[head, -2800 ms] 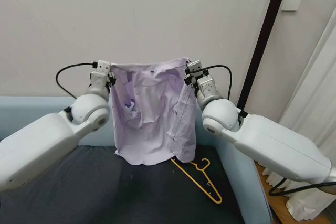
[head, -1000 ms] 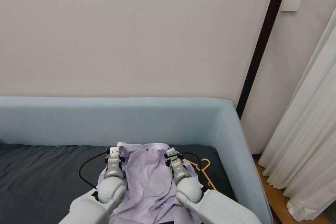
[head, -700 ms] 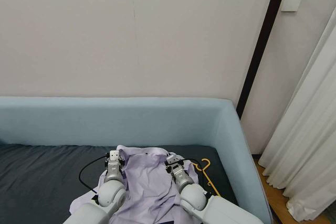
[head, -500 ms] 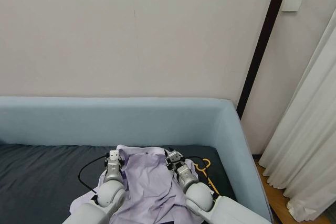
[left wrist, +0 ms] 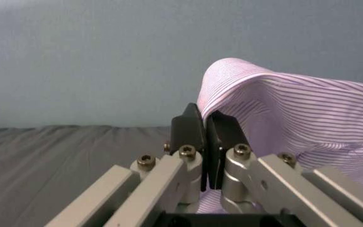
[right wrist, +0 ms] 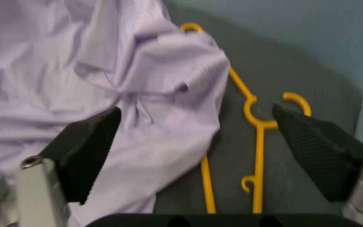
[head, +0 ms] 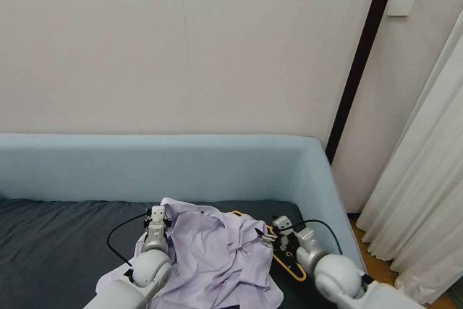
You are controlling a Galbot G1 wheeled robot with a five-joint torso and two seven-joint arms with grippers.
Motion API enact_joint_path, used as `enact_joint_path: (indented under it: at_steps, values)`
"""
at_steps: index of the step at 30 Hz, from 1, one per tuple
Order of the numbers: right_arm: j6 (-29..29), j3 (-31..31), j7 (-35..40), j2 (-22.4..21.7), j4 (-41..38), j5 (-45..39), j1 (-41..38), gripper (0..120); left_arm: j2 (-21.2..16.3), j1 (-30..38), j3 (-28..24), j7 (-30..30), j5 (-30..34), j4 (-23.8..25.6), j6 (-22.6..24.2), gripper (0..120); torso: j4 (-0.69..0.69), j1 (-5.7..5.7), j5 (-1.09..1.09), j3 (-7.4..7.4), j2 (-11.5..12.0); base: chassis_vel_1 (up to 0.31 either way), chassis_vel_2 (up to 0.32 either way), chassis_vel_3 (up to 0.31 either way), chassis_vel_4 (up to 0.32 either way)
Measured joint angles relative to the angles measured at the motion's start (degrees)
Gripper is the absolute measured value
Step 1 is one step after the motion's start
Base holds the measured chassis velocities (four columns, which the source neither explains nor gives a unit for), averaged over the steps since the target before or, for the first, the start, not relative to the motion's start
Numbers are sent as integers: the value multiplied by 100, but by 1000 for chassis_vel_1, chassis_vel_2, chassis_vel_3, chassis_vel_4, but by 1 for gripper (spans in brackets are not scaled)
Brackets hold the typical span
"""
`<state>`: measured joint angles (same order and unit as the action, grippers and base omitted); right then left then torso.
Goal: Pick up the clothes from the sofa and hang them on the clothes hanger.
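The right gripper [head: 281,227] has released the lilac striped shirt [head: 217,255] and hovers, fingers spread, over the yellow hanger [right wrist: 258,156] (probably its next grasp). The left gripper [left wrist: 205,120] still pinches the shirt's edge on the sofa [head: 65,240].

shirt [head: 217,265]: lilac, fine-striped, crumpled, edge pinched in left gripper [left wrist: 205,118] | hanger [right wrist: 259,142]: yellow, flat, part-covered by shirt, beneath spread-fingered right gripper [right wrist: 196,113]
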<state>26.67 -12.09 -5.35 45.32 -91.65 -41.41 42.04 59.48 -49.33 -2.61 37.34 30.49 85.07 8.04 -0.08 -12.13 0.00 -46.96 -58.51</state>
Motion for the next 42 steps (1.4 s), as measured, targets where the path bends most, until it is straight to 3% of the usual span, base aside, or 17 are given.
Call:
enact_joint_path:
  at_steps: [9,18,27,29,31,35,42]
  values:
    - [-359,-333,-1060,787,2138,794,-790,100,-37,-251,113,-80,-94,150,-110,0,4,-1,0,-1,0,0,0,0,0]
    - [-578,-227,-1266,1358,3433,1077,-977,100,-23,-381,154,-98,-168,227,-136,0,3,-1,-1,-1,0,0,0,0,0]
    - [-635,-108,-1406,1545,4104,1241,-1039,68,-12,-541,237,-84,-280,342,-148,0,1,0,-1,-1,0,0,0,0,0]
    - [-634,-91,-1435,1570,4145,1243,-1020,58,2,-565,252,-86,-346,329,-192,0,2,0,-1,0,0,0,0,0,0]
    - [-634,-87,-1438,1576,4147,1242,-1013,57,6,-566,253,-86,-359,317,-203,0,2,0,0,0,0,0,0,0,0]
    - [-628,-81,-1439,1596,4150,1210,-988,36,-2,-566,254,-87,-374,306,-215,0,2,0,0,-1,0,0,0,0,0]
    - [-583,-61,-1422,1614,4211,1132,-993,15,-18,-589,263,-95,-376,318,-229,0,3,0,-1,0,0,0,0,0,0]
